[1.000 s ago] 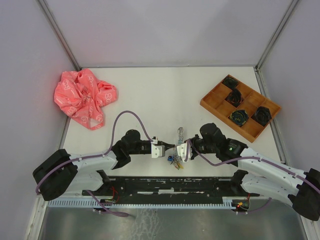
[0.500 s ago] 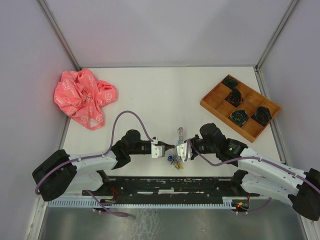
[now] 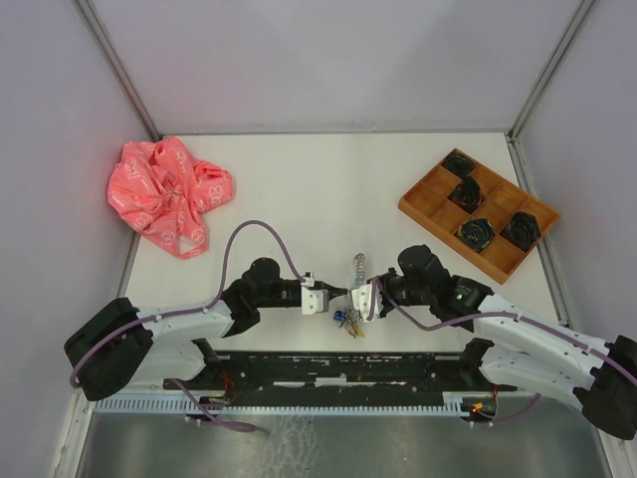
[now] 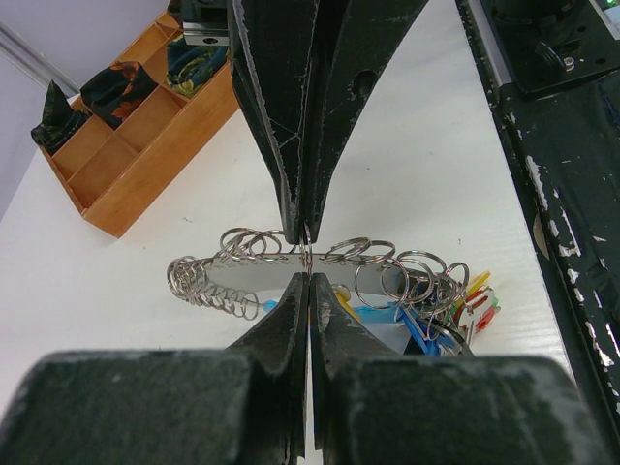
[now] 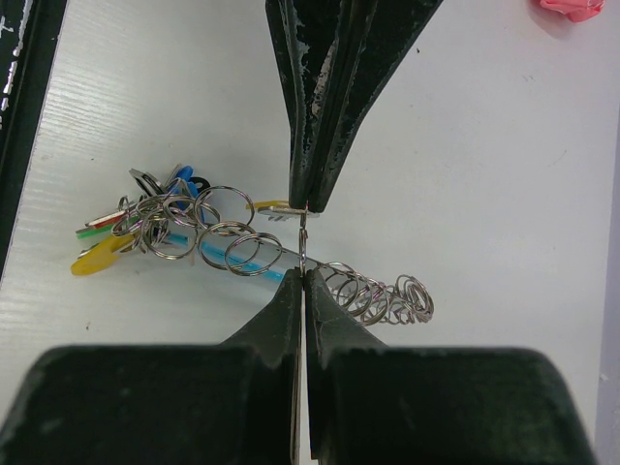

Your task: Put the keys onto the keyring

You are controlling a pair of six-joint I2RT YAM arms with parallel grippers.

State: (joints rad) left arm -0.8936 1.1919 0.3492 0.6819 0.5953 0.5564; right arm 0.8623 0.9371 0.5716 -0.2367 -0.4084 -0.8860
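My two grippers meet tip to tip above the table's near middle. The right gripper (image 3: 352,293) (image 5: 302,273) is shut on a thin steel keyring (image 5: 302,242), seen edge-on. The left gripper (image 3: 342,292) (image 4: 308,279) is shut too, and a small silver key (image 5: 274,208) shows at its tips, against the ring. On the table under them lies a pile of loose keyrings (image 4: 387,276) (image 5: 208,228), a coiled chain of rings (image 4: 208,286) (image 5: 383,295) and several keys with coloured heads (image 3: 348,321) (image 4: 465,300) (image 5: 107,247).
A wooden compartment tray (image 3: 433,194) (image 4: 136,145) holding dark green objects stands at the back right. A crumpled pink bag (image 3: 164,194) lies at the back left. The black rail of the arm bases (image 3: 338,368) runs along the near edge.
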